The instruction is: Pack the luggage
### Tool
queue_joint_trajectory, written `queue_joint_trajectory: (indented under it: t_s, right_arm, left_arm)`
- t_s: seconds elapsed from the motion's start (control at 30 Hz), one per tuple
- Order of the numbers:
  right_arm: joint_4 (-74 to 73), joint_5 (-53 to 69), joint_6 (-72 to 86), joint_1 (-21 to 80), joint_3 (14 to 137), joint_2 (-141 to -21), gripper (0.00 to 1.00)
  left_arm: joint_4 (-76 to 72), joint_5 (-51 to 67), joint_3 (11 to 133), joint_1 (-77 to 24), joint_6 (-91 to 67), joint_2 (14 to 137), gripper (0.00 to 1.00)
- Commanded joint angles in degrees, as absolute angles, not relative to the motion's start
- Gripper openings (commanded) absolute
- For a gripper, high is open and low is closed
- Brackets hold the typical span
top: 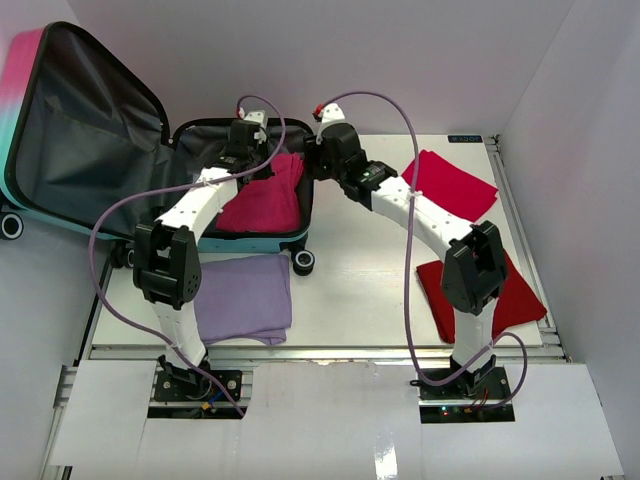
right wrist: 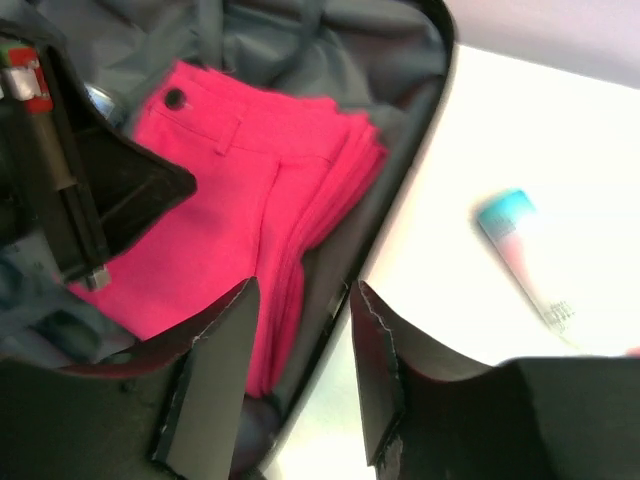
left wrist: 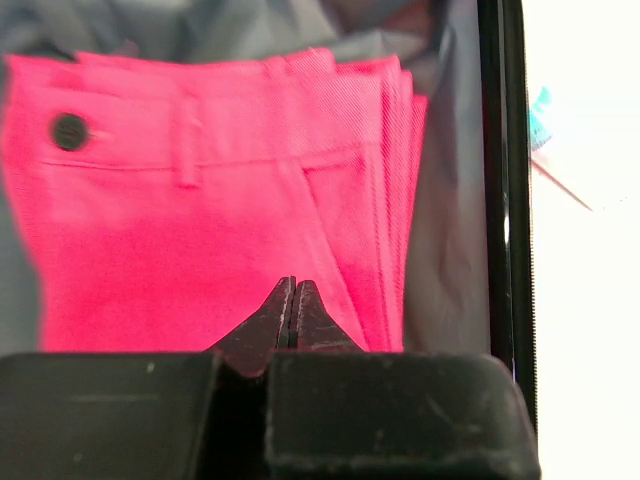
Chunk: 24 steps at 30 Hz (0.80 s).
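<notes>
Luggage holds pink trousers; left fingers clenched empty above them, right fingers parted.

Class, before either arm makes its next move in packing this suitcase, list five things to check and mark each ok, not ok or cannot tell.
1. Lid of the luggage stands open: ok.
2. The pink trousers lie folded inside it: ok.
3. The left claw is free of cloth: ok; it is shut with nothing between its tips, above the trousers.
4. The right claw is open and empty: ok.
5. All clothes are packed: not ok; the purple cloth, magenta cloth and red cloth lie on the table.
</notes>
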<state>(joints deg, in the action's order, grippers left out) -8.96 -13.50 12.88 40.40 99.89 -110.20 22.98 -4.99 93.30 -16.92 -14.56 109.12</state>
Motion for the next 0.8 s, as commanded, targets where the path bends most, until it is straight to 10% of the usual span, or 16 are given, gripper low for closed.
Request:
queue_joint_trajectory:
  t_s: [0.0,0.53,0.67,0.77]
  right_arm:
    - [-10.5,-17.2,13.2,36.4,91.5,-105.8,0.46]
    - [-7.2,-13.9,17.8,20.8,73.4,-95.3,0.63]
    - [-7.5,-13.2,18.9,16.2,69.2,-91.5,0.68]
    - [-4.0,-11.3,15.6,15.7,67.4,-91.2,0.68]
  left_arm:
    - [18.5,-1.9,92.2,-17.5,-18.0,113.1,0.0]
    - [14.3,-0.5,94.2,-17.7,-18.7,116.9,0.01]
    - [16.9,1.5,97.2,-17.7,-18.2,111.6,0.52]
    - [18.2,3.6,96.9,-17.8,-17.7,108.0,0.64]
